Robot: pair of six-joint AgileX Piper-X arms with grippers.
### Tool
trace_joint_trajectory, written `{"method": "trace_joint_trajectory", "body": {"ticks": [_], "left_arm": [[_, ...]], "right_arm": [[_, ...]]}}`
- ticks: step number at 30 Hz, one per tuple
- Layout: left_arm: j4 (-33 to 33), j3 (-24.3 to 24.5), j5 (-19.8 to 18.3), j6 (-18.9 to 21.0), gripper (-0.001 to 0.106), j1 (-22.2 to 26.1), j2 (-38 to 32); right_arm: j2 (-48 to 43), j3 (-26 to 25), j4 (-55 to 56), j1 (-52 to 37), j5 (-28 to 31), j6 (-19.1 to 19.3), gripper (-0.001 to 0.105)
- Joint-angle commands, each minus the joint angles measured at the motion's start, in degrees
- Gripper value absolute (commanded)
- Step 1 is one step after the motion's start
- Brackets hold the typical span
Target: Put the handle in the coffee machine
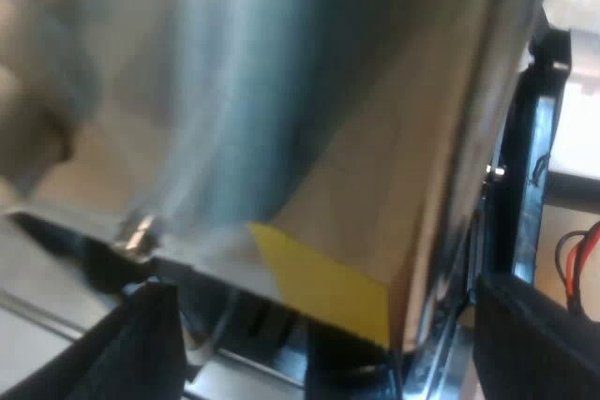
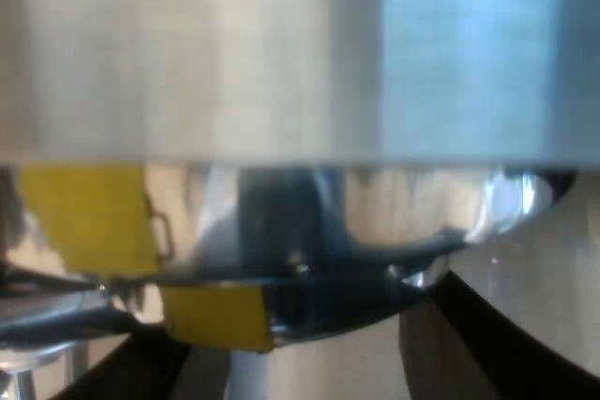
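My left gripper (image 1: 337, 344) is open, its two black fingers (image 1: 141, 344) spread wide with nothing between them. It is close against the espresso machine's (image 1: 309, 91) shiny metal body, near a lower corner where a yellow patch (image 1: 323, 283) shows. My right gripper (image 2: 314, 362) is also open, its dark fingers (image 2: 506, 334) apart, right up against the espresso machine's (image 2: 281, 53) metal panel. Under that panel sits a rounded shiny metal part (image 2: 319, 269); I cannot tell whether it is the holder's cup or part of the machine.
A black upright frame (image 1: 530, 138) stands beside the machine's corner. Yellow patches (image 2: 89, 217) show on the metal under the panel near the right gripper. Both grippers have very little room before the machine.
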State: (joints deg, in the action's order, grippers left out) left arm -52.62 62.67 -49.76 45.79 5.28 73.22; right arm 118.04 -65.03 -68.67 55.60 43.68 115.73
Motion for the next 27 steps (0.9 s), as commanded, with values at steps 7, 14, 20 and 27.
{"method": "trace_joint_trajectory", "body": {"ticks": [7,14,20,27], "left_arm": [[-0.27,0.58,-1.17,1.6,0.066,5.9,-5.39],[-0.04,0.58,-1.03,1.6,0.066,8.05,-5.52],[2.01,0.58,2.45,1.81,0.066,8.05,-5.52],[4.58,0.58,12.0,1.96,0.042,7.71,-5.52]], "right_arm": [[-1.44,-0.98,-4.75,-0.11,-0.25,-2.02,0.044],[-1.44,-0.98,-4.75,-0.11,-0.25,-4.09,0.044],[-1.44,-0.98,-4.75,-0.11,-0.25,-4.09,0.044],[-1.44,-0.98,-4.75,-0.11,-0.25,-4.09,0.044]]}}
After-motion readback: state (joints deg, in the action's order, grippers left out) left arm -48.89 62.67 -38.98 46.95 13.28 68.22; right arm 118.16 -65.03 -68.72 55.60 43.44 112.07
